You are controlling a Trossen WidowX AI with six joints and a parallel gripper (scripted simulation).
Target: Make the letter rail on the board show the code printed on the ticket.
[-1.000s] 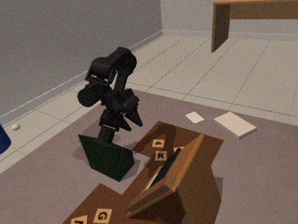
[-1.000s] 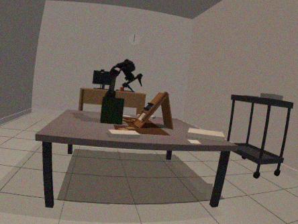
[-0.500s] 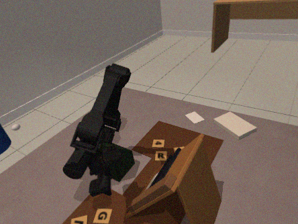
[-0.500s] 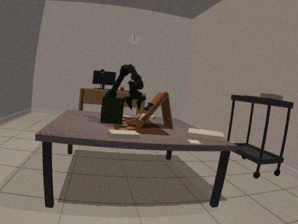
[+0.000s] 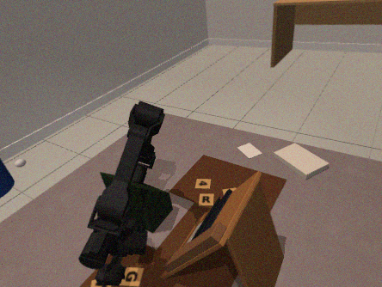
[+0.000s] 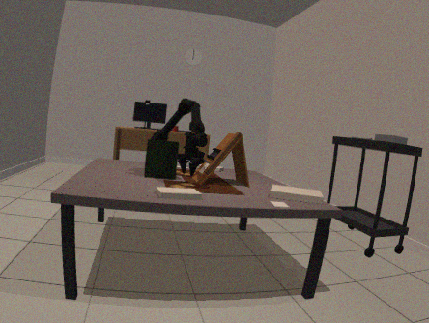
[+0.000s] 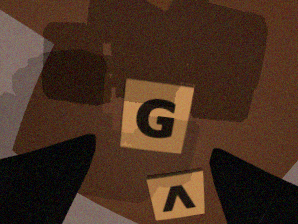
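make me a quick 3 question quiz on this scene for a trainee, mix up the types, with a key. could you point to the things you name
1. True or false: the jaws (image 6: 187, 170) are shut on the G tile (image 5: 132, 276) (image 7: 157, 116).
2. Multiple choice: which tile lies nearest the R tile (image 5: 206, 199) in the top view?
a) the G tile
b) the 4 tile (image 5: 203, 183)
3. Fill in: in the exterior view, the wheeled cart (image 6: 377, 144) stands to the ____ of the table (image 6: 193, 207).

Key: 1 false; 2 b; 3 right
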